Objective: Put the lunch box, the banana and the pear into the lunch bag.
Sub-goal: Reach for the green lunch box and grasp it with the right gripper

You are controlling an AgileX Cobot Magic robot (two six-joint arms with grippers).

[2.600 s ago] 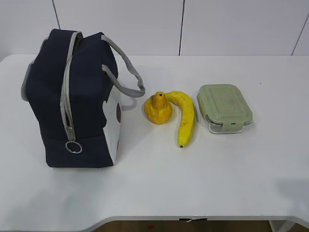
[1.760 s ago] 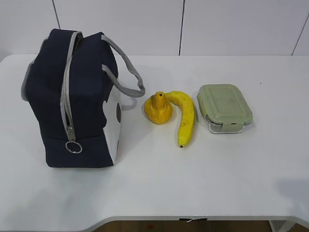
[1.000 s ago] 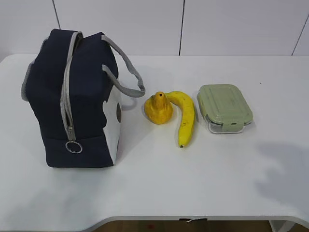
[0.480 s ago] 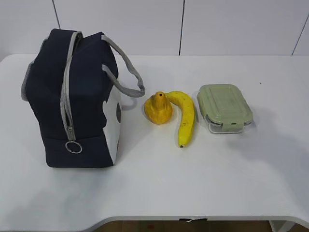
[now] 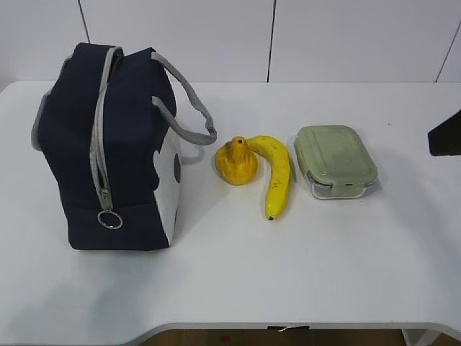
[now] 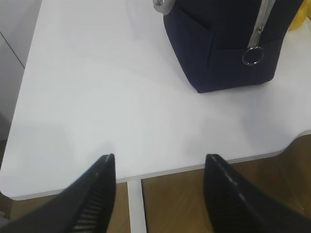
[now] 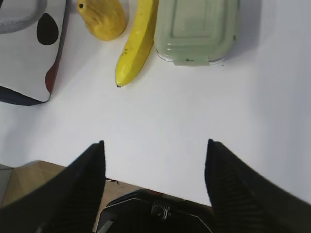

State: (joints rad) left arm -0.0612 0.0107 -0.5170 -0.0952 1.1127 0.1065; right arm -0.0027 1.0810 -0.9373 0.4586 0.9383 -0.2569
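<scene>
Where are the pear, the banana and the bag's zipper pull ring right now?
pear (image 5: 235, 163): exterior view, middle of its body.
banana (image 5: 278, 180): exterior view, middle of its curved length.
zipper pull ring (image 6: 252, 56): left wrist view, metal rim of the ring.

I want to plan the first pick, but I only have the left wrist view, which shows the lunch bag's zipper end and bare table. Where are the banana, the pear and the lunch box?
Observer: All three lie in a row to the right of the lunch bag: the pear nearest it, then the banana, then the lunch box.
Operator: Is the bag open?
Observer: No, its zipper looks closed, the pull ring hanging low on the near end.
Operator: Is the banana touching anything?
Observer: Its stem end meets the pear; a narrow gap separates it from the lunch box.
Operator: Is the right gripper holding anything?
Observer: No, the right gripper is open and empty, over bare table on the near side of the banana and lunch box.
</scene>
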